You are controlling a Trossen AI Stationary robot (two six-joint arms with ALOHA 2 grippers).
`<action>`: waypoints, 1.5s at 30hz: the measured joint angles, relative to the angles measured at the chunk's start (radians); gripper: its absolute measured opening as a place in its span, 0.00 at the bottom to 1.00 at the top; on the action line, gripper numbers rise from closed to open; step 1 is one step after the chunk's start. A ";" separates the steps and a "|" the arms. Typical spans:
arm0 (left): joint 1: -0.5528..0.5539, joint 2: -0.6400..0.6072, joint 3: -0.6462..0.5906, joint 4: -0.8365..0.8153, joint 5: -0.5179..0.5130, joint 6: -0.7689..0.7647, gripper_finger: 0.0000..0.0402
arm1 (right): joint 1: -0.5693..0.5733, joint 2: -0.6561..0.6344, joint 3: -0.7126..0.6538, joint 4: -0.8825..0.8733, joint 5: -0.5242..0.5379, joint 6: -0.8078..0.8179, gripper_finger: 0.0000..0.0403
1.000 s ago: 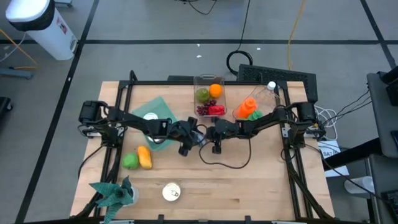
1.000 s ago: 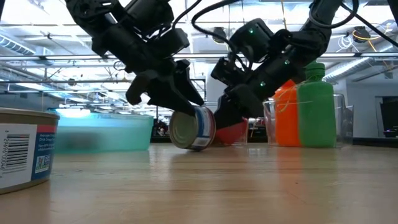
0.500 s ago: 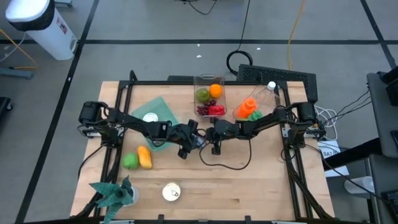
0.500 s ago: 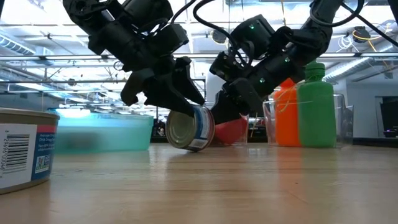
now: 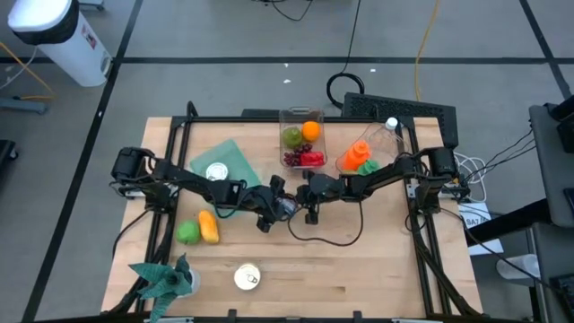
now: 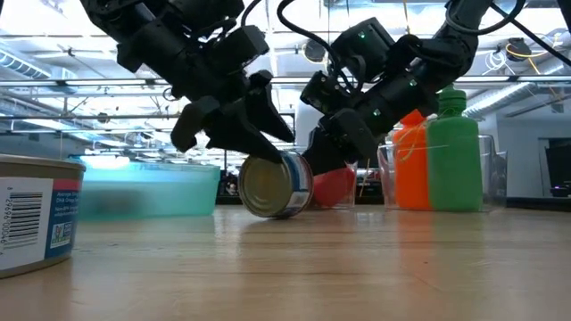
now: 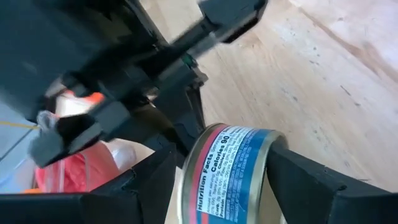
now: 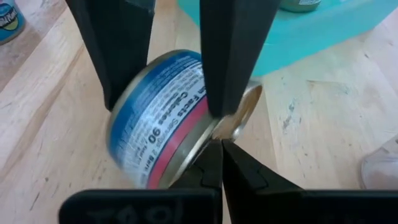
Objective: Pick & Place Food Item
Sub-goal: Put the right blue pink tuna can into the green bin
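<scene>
Tuna can point(image 6: 272, 185) on its side mid-surface, tipped on its rim; my left gripper point(image 6: 234, 134) is clamped partway open across its body. Right gripper point(image 8: 219, 163) fully closed, tips at the can's rim, holding it. I judge pick underway, place not done; likely goes to the teal bin point(image 6: 152, 189). High view gives layout but arms mostly hide the can; left wrist view reads the label point(image 7: 219, 168), low view shows the tilt.
</scene>
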 joint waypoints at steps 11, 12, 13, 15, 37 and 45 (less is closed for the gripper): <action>0.007 -0.184 0.002 -0.174 -0.014 -0.076 0.62 | 0.000 0.000 0.000 -0.005 0.001 -0.036 0.00; 0.016 -0.191 0.002 -0.187 0.011 -0.093 0.62 | 0.000 0.000 0.000 -0.006 0.004 -0.034 0.00; 0.024 -0.193 0.002 -0.194 0.038 -0.114 0.62 | 0.000 0.000 0.000 -0.005 0.007 -0.029 0.00; 0.035 -0.195 0.002 -0.238 0.084 -0.157 0.62 | 0.000 0.000 0.000 -0.006 0.007 -0.027 0.00; 0.010 -0.180 0.002 -0.253 0.260 -0.252 0.62 | 0.029 -0.147 0.005 -0.138 0.286 0.002 0.00; 0.022 -0.179 0.002 -0.286 0.251 -0.205 0.62 | 0.110 -0.453 0.004 -0.414 0.157 -0.001 0.00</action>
